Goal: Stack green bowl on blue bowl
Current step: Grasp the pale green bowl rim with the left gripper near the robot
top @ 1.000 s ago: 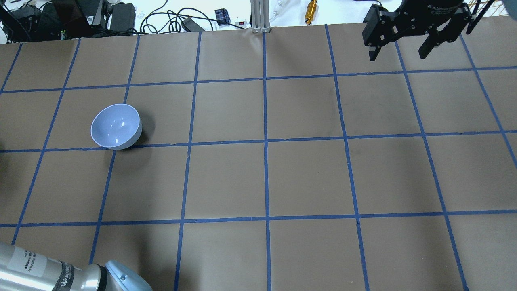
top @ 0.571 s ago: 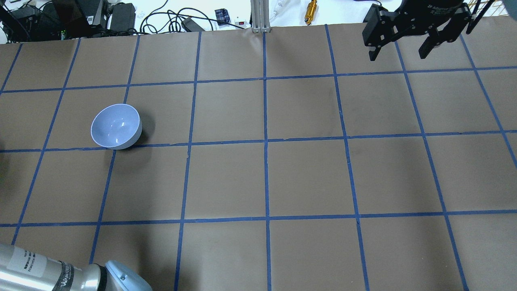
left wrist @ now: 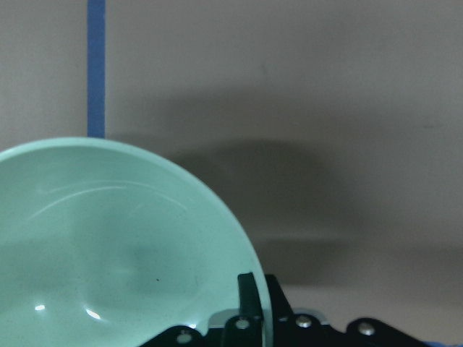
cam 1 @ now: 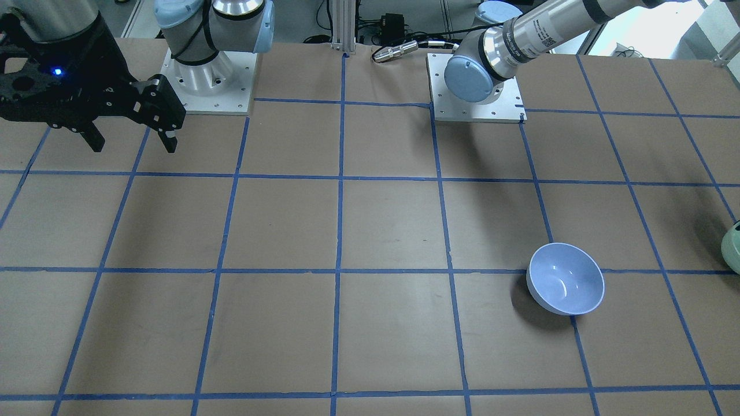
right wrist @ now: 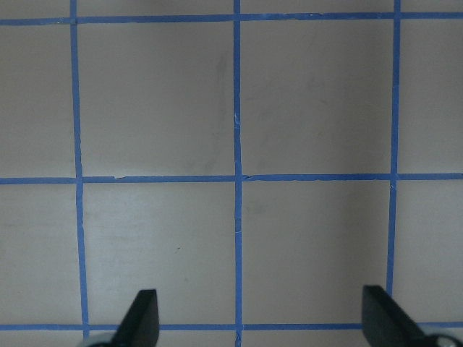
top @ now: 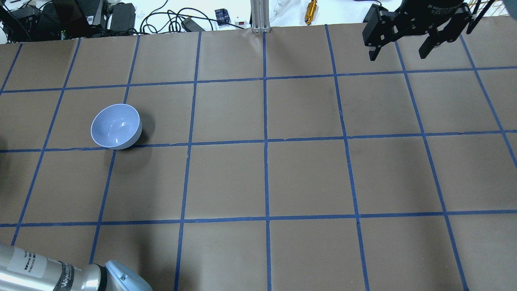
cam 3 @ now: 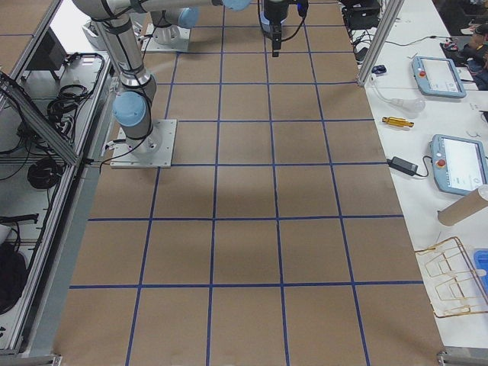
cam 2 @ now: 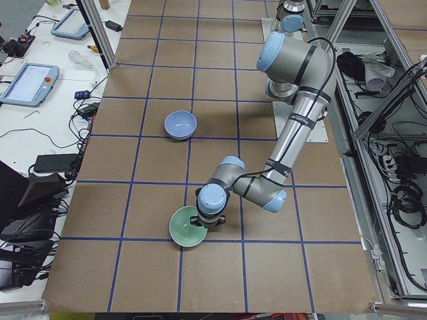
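Observation:
The green bowl (left wrist: 123,246) fills the lower left of the left wrist view. My left gripper (left wrist: 260,293) is shut on its right rim, with one finger inside and one outside. In the exterior left view the gripper (cam 2: 208,219) is on the green bowl (cam 2: 187,231) toward the table's near end. Only an edge of the green bowl (cam 1: 733,249) shows in the front-facing view. The blue bowl (top: 116,126) stands upright and empty on the table, apart from it; it also shows in the front-facing view (cam 1: 566,278) and the exterior left view (cam 2: 180,124). My right gripper (top: 400,50) is open and empty, high over the far right.
The table (top: 266,178) is brown paper with a grid of blue tape. Cables, boxes and a brass part (top: 311,10) lie beyond its far edge. The arm bases (cam 1: 208,75) stand on white plates at the robot's side. The left arm's link (top: 60,275) crosses the near left corner.

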Controlling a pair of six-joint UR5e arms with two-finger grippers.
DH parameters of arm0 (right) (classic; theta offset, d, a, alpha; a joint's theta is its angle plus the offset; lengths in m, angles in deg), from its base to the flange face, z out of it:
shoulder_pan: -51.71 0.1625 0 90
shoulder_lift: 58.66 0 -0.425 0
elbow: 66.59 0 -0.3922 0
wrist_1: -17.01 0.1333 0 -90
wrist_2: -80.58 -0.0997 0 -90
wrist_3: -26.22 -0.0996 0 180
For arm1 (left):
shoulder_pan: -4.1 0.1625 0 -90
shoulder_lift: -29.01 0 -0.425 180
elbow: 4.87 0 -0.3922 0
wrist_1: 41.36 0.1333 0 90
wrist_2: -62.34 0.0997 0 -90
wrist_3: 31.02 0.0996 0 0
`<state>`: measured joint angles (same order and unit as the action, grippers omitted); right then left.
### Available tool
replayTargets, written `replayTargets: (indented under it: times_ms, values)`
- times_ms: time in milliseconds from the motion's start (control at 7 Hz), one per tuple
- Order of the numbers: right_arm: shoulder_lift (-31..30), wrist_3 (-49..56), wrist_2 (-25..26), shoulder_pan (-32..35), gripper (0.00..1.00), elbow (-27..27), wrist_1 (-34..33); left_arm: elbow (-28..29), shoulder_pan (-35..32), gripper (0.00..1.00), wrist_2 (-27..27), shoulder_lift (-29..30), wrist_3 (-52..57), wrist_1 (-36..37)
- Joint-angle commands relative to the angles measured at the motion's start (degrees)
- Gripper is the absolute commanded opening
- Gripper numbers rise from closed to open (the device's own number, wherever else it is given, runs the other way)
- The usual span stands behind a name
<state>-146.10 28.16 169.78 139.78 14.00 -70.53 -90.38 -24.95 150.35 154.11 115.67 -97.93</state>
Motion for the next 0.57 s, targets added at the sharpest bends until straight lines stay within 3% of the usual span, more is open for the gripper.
replayTargets:
  times_ms: [0, 429]
  values:
    - [0.1, 0.0, 0.0, 0.0, 1.0, 0.0, 0.0, -0.1, -0.4, 0.0, -1.2, -2.9, -0.5, -0.9]
    - [0.0, 0.0, 0.0, 0.0, 1.0, 0.0, 0.0, -0.5, -4.9, 0.0, -1.5, -11.8, -2.0, -7.2]
